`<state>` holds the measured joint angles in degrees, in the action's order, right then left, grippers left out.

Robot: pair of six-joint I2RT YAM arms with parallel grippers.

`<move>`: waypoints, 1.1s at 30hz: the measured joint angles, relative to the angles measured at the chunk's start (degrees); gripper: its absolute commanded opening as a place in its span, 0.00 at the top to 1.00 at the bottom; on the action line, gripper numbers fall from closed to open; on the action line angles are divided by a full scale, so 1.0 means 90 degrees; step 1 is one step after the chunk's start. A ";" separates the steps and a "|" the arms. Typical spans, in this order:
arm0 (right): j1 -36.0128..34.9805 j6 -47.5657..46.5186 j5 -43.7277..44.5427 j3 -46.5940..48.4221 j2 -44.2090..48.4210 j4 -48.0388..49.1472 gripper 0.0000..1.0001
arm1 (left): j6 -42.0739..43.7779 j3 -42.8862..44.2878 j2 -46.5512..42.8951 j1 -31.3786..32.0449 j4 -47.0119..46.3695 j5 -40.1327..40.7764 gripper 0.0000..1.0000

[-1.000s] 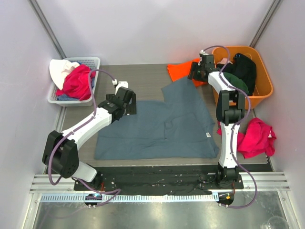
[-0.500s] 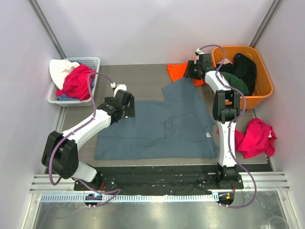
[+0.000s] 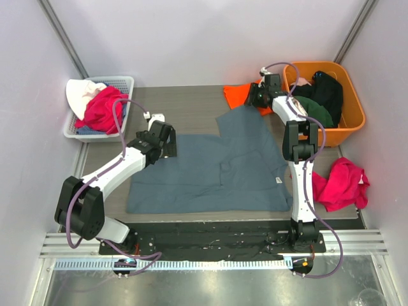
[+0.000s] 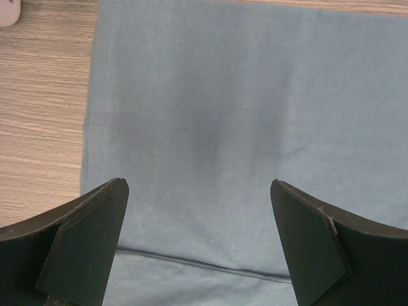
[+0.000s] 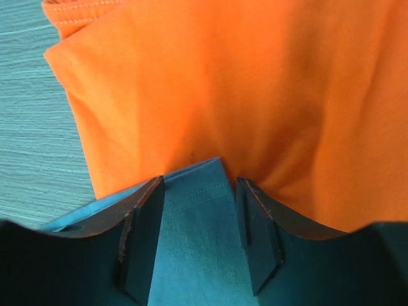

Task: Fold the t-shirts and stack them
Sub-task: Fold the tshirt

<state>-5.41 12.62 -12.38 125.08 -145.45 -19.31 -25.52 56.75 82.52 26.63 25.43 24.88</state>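
The slate blue-grey t-shirt lies spread across the table, with one corner reaching up toward the back right. The orange t-shirt lies crumpled at the back, beside that corner. My right gripper is at the corner. In the right wrist view its fingers stand partly closed on either side of the hemmed blue corner, which lies flat between them over the orange cloth. My left gripper hovers wide open over the shirt's left part, near a fold line, holding nothing.
A white basket with pink and white clothes stands at the back left. The orange tub with dark clothes sits at the back right. A pink garment lies on the table's right edge.
My right gripper has shifted a little left and down onto the blue corner, and its jaws have narrowed. My left gripper has drifted slightly left, staying open.
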 measured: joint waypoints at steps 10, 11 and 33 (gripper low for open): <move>0.0000 0.0010 -0.0029 0.0056 -0.0036 -0.0002 0.80 | 0.0002 -0.0061 0.0000 -0.0163 -0.0058 -0.0087 0.00; 0.0000 0.0012 -0.0041 0.0056 -0.0036 -0.0002 0.85 | 0.0002 -0.0061 0.0000 -0.0177 -0.0063 -0.0102 0.00; 0.0000 0.0095 -0.0019 -0.0330 0.0379 0.0151 0.99 | 0.0308 0.0376 0.0104 -0.0789 -0.0124 -0.0243 0.00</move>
<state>-5.41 13.47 -12.56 122.10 -142.04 -17.96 -22.74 60.14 83.46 19.53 24.32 22.70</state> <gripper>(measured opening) 0.041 0.996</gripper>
